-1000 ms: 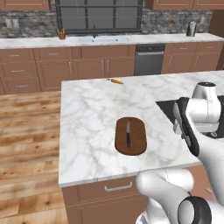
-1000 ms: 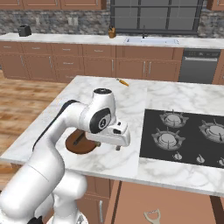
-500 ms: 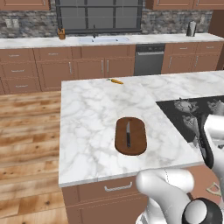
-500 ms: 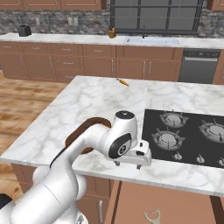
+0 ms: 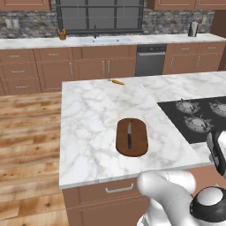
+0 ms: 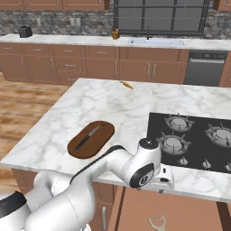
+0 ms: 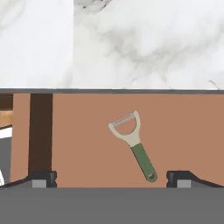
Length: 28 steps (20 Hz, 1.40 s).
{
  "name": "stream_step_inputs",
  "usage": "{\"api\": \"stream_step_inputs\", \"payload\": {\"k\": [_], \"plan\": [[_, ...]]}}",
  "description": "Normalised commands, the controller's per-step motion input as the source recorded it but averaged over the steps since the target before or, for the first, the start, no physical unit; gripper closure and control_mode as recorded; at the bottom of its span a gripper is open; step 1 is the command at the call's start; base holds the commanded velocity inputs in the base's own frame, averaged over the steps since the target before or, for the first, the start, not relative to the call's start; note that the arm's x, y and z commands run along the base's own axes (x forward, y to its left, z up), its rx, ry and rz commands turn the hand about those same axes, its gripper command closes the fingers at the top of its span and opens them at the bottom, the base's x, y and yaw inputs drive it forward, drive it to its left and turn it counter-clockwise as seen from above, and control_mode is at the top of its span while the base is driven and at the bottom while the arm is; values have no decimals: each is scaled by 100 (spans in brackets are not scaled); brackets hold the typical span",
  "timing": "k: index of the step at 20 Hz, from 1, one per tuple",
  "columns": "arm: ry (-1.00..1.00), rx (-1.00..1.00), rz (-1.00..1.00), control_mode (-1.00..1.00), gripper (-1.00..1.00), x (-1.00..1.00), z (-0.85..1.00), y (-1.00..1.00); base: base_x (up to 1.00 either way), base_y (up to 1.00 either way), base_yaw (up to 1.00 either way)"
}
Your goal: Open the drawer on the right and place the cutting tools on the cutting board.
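The marble island counter (image 5: 92,114) carries the black cooktop (image 6: 194,140) and the dark cutting board (image 5: 131,137), on which the black-handled knife (image 5: 129,135) lies lengthwise, with a small carrot (image 5: 116,81) well apart at the far edge. Below the counter's front edge, the open reddish-brown drawer (image 7: 87,140) holds the green-handled peeler (image 7: 133,142) lying flat, its pale head toward the counter; the right base view catches that pale head (image 6: 156,223) low down. The gripper (image 7: 111,177) hangs above the drawer with its fingertips (image 7: 43,177) wide apart, holding nothing; no writing is legible.
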Motion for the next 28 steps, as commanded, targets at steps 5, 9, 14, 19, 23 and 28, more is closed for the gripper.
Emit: {"api": "stream_step_inputs", "payload": {"k": [5, 9, 14, 19, 23, 28], "plan": [[1, 0, 6, -100, -100, -20, -49, -29, 0, 0, 0], [1, 0, 5, -100, -100, -9, -48, -18, 0, 0, 0], [3, 0, 4, -100, -100, -10, -44, -16, 0, 0, 0], [2, 0, 3, -100, -100, -2, -44, -18, 0, 0, 0], [0, 0, 3, -100, -100, -13, -38, -21, 0, 0, 0], [0, 0, 4, -100, -100, -21, -32, -17, 0, 0, 0]]}}
